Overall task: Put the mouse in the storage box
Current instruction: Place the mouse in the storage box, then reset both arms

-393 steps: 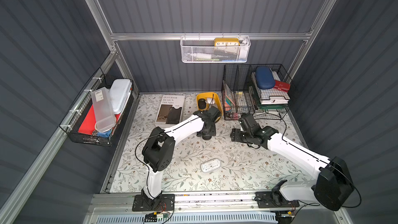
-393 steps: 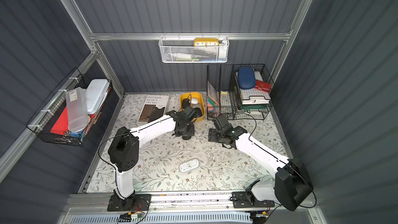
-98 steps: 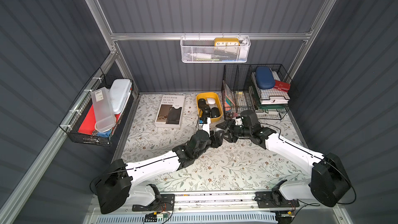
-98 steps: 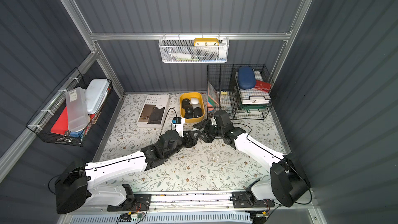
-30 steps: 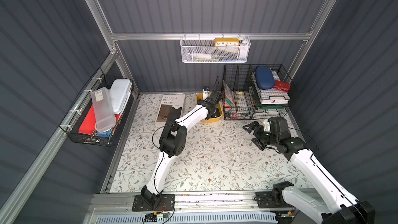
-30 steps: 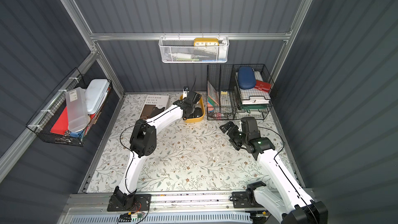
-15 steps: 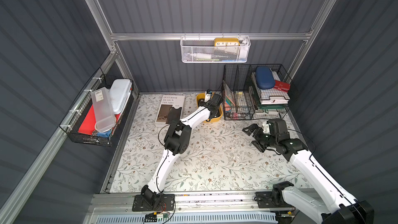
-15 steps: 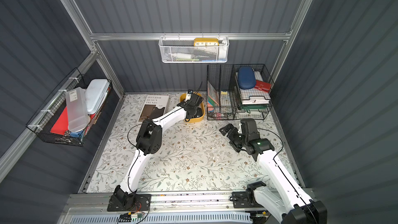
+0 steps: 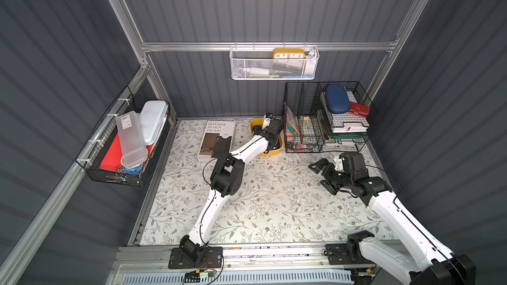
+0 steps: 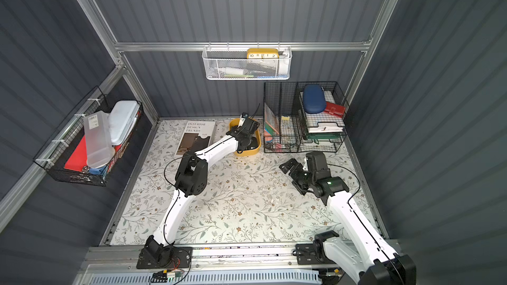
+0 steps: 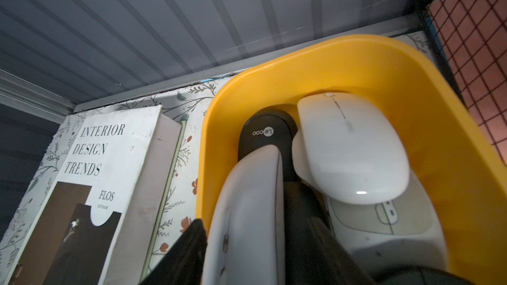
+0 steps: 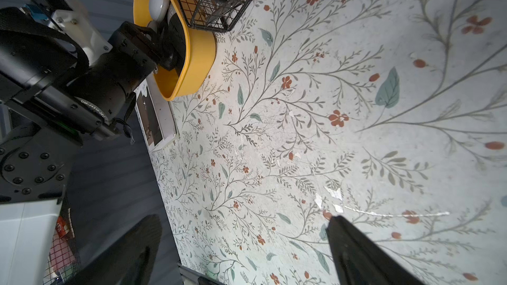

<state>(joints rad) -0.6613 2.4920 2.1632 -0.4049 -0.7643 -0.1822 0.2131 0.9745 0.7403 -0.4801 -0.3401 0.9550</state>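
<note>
Slim glossy white plastic mouse (image 11: 241,242) on edge inside shallow yellow plastic storage box (image 11: 356,58), beside other mice (image 11: 351,146); probably light, rigid and slippery, best pinched across its broad faces. Left gripper (image 11: 244,201) part-spread, fingers (image 11: 181,256) flanking mouse, contact not discernible. Right gripper (image 12: 242,219) spread wide, empty, over floral mat (image 12: 356,105).
</note>
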